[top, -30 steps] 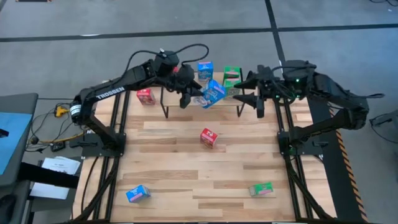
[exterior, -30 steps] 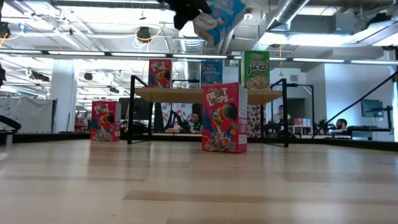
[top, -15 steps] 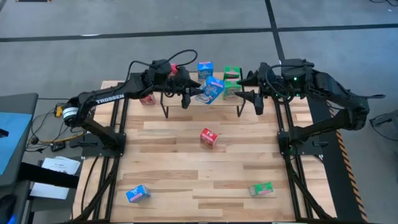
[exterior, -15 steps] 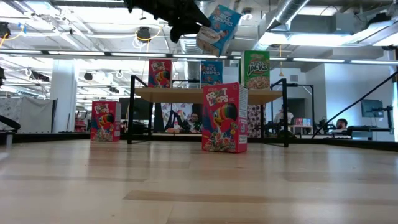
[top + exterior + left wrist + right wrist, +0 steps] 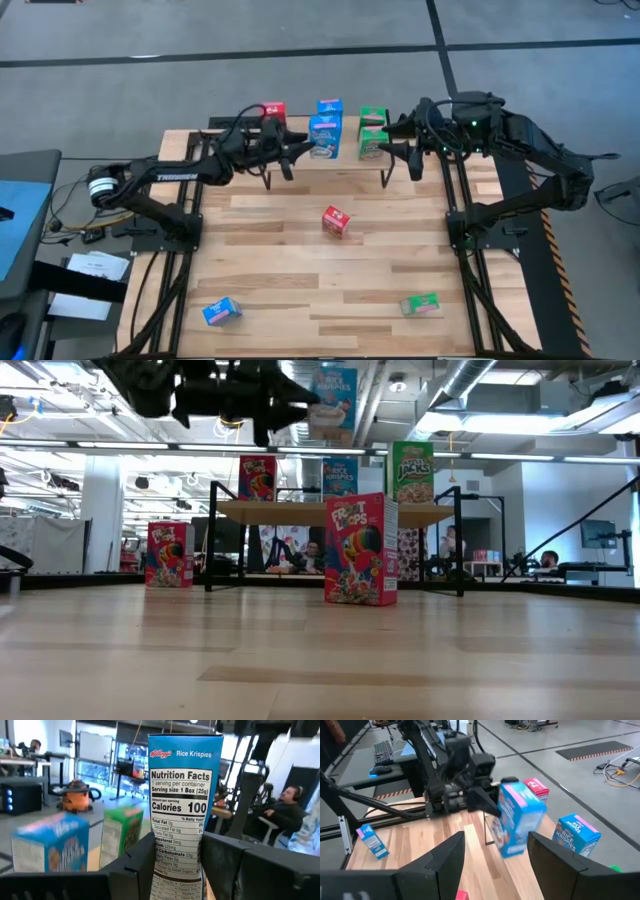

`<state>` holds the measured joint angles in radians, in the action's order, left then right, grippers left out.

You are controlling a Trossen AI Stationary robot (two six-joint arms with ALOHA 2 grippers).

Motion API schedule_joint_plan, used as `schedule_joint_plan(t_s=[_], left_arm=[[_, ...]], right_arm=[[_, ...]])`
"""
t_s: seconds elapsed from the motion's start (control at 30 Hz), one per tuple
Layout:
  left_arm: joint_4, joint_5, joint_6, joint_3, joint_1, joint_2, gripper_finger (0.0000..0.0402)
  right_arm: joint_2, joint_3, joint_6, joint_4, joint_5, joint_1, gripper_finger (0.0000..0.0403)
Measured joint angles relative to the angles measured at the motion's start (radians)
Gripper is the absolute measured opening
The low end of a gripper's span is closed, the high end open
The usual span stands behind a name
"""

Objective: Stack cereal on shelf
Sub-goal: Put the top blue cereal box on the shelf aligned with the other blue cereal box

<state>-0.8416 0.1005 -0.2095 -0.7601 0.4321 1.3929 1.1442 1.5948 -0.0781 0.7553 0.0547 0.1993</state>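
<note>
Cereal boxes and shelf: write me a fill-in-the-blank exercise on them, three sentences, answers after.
1. The left gripper is shut on a small ____ cardboard cereal box.
2. On the low light-wood shelf stand a red box, a blue box and a ____ box.
3. On the slatted wooden table before the shelf, the upright box is ____.

Missing words: blue; green; red

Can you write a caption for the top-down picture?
Left tool holds a blue cereal box over the shelf.
</note>
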Motion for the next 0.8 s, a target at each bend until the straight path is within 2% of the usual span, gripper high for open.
schedule_joint_plan(t_s=[0.43, 0.6, 0.8], left_arm=[[-0.119, -0.036, 0.004, -0.001, 0.0, 0.153, 0.0126], [-0.105, -0.108, 0.013, -0.001, 0.002, 0.166, 0.0126], [-0.103, -0.114, 0.075, -0.001, 0.002, 0.166, 0.0126]], right_arm=[[0.0, 0.0, 0.0, 0.0, -0.001, 0.0, 0.024], [0.008, 0.0, 0.0, 0.002, -0.001, 0.0, 0.024], [0.016, -0.001, 0.0, 0.003, -0.001, 0.0, 0.024]])
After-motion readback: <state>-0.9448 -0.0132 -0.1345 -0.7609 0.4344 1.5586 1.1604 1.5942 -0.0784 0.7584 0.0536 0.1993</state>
